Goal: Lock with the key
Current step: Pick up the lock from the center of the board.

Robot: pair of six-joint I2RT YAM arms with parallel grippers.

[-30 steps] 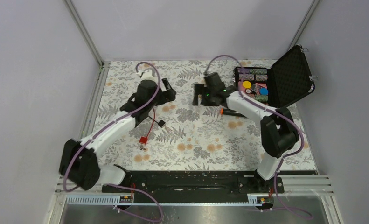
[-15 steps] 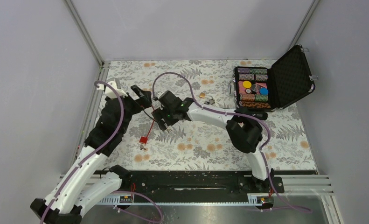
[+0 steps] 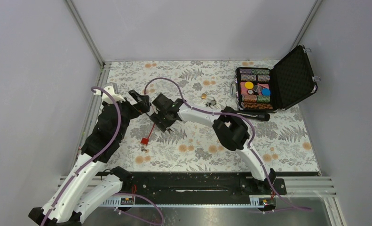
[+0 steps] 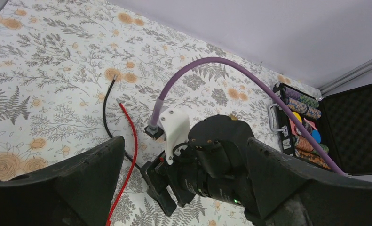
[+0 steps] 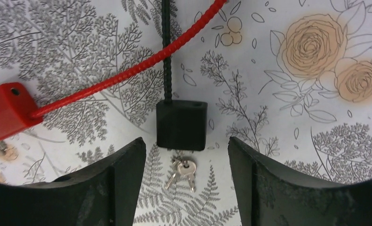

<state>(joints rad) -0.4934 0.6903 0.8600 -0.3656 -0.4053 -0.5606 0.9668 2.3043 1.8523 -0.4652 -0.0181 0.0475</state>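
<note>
The flowery table (image 3: 287,141) holds everything. The right arm (image 3: 231,132) stretches far over to the left side, most likely because the black lock lies there. The left arm (image 3: 104,132) stands close by. The left gripper (image 3: 139,100) is just beside the right one, with its fingers spread wide and empty, and it looks ready to help.

At the far right sits an open black case (image 3: 294,77) full of coloured chips (image 3: 254,87). It is well apart and in nobody's way.

A red cable (image 5: 127,70) crosses over a black cable (image 5: 166,47) under the right gripper (image 3: 163,120). Its fingers are also wide apart and hold nothing. Below them lies the black block (image 5: 181,125), with the red block (image 5: 7,109) off to one side.

The key (image 5: 184,172) lies flat on the cloth just beside the black block, in line with the gap between the open fingers, so a grab looks likely next. The block is so near that a finger could bump it.

A small brass lock (image 3: 204,96) lies near the case.
</note>
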